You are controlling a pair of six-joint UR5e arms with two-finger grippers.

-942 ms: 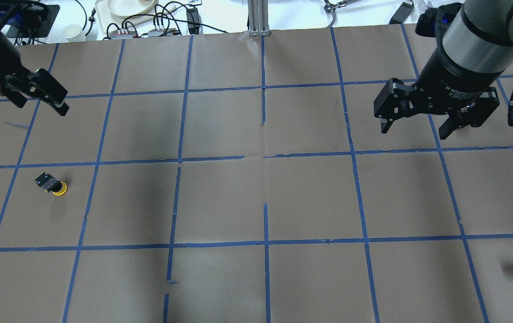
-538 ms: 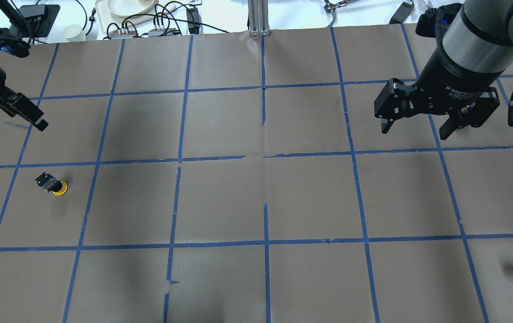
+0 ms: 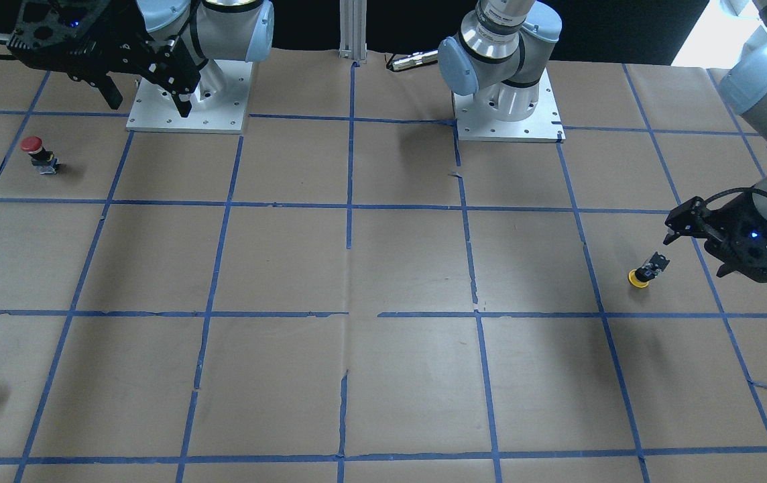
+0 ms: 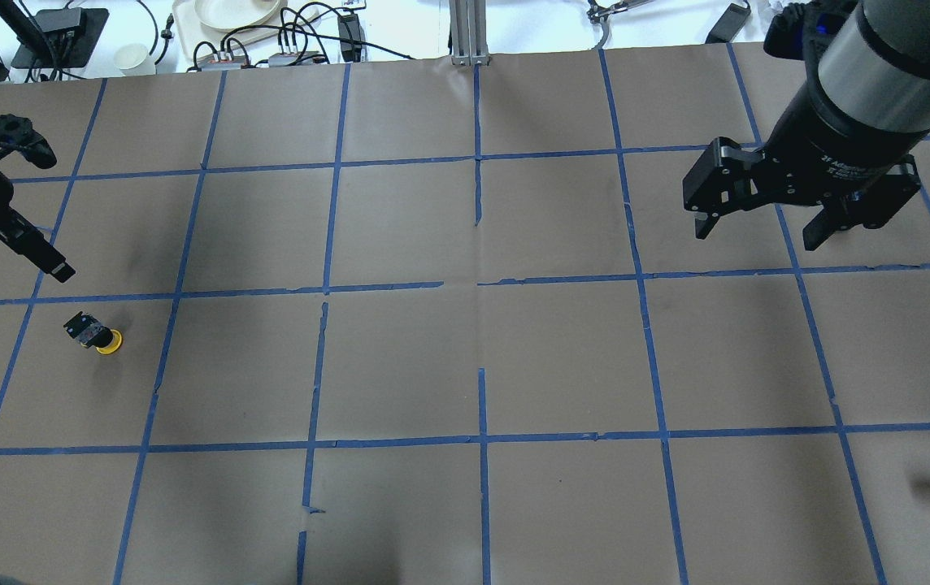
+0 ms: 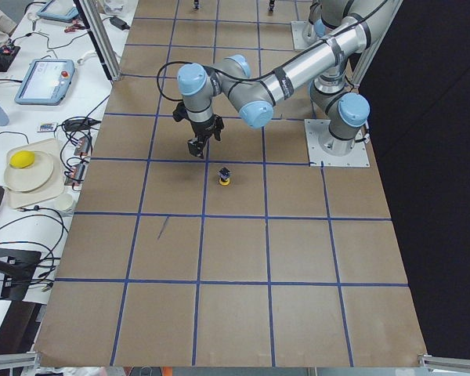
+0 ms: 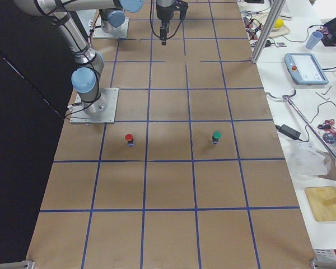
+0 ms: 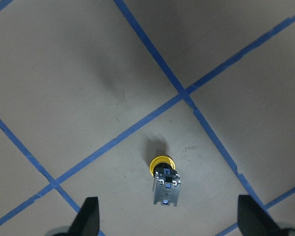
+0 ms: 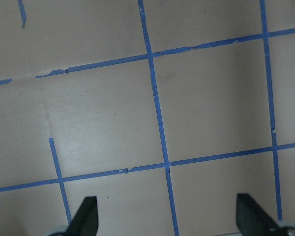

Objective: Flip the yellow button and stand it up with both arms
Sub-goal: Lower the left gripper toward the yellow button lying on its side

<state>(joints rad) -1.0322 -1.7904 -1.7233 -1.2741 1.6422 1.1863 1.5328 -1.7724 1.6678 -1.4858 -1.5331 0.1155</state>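
Works over a wide brown-paper bench [image 4: 562,357] taped into blue squares. Brings in two silver tubular arms with light-blue joint caps: the left arm [image 5: 298,74] bent low and reaching out, the right arm [image 4: 880,73] raised and off to its own side, probably to stay clear until needed.

Hangs the black two-finger left pincer [image 3: 697,248] spread wide, likely to leave room for straddling the part. Holds the black right pincer [image 4: 758,234] spread as well, over bare paper.

Finds the small yellow mushroom-capped push-button [image 7: 164,184] on the bench just below the left pincer, untouched and well apart from the right pincer. Seems to rest cap down with its black body and grey-blue block up, hence the flip.

Leaves a red-capped button [image 3: 33,149] near the right pincer.
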